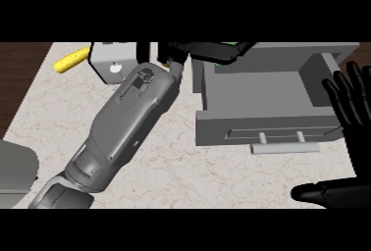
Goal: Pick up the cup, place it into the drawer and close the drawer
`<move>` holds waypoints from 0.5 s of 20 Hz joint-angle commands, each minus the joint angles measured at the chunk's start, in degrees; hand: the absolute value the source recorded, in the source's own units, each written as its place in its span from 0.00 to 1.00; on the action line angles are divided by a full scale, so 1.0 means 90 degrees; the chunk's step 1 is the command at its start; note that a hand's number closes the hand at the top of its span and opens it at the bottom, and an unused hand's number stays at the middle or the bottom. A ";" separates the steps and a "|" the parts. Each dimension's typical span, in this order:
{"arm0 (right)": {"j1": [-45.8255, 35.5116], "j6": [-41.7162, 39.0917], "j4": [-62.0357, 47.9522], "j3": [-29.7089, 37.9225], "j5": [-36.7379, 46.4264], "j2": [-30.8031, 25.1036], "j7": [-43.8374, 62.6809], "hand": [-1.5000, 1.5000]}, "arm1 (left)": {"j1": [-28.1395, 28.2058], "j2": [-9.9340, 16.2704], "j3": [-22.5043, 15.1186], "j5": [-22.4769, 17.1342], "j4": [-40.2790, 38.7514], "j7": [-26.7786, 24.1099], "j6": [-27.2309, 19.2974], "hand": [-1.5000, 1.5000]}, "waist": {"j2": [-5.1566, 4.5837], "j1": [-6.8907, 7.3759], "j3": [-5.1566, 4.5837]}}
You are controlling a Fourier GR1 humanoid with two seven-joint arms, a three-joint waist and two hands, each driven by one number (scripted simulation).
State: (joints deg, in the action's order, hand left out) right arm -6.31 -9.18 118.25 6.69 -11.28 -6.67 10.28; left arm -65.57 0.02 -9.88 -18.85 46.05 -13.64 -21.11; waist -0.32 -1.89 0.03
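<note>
Your left hand (pixel 206 50), fingers curled round the green cup (pixel 238 46), sits at the open drawer's (pixel 253 93) back-left corner; move right. Right hand (pixel 351 98) rests open.

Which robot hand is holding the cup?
The left robot hand, over the drawer's back edge, holds the green cup; the right robot hand is open.

Pale marbled bench (pixel 181 171) with an open grey drawer unit (pixel 268 130) sitting on it; left of that unit there's a small grey box (pixel 112 61) and a yellow corn cob (pixel 71 61) further left.
</note>
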 commanded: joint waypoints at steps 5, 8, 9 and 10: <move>-0.0141 -0.0009 -0.0305 -0.0098 0.0112 0.0059 -0.0129 0.00 | -0.0732 -0.0002 -0.0248 -0.0689 -0.1579 -0.0380 0.0054 1.00 | -0.0022 0.0004 0.0000; -0.0173 -0.0192 -0.0319 0.0071 -0.0112 -0.0083 -0.0203 0.00 | -0.0759 -0.0002 -0.1118 -0.1314 -0.1814 -0.0667 -0.0363 1.00 | -0.0055 -0.0228 0.0004; -0.0138 -0.0185 -0.0484 0.0101 -0.0050 -0.0022 -0.0445 0.00 | -0.0828 -0.0002 -0.1082 -0.1315 -0.2028 -0.0692 -0.0159 1.00 | -0.0068 -0.0223 0.0005; -0.0082 -0.0294 -0.0319 0.0061 -0.0150 -0.0133 -0.0220 0.00 | -0.0843 -0.0002 -0.0997 -0.1122 -0.2362 -0.0922 0.0039 1.00 | -0.0085 -0.0246 0.0004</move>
State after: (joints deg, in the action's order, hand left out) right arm -6.64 -10.69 115.68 6.47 -11.23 -6.72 7.61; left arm -71.76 0.00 -17.21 -28.14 30.77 -19.27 -22.72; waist -0.80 -3.49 0.06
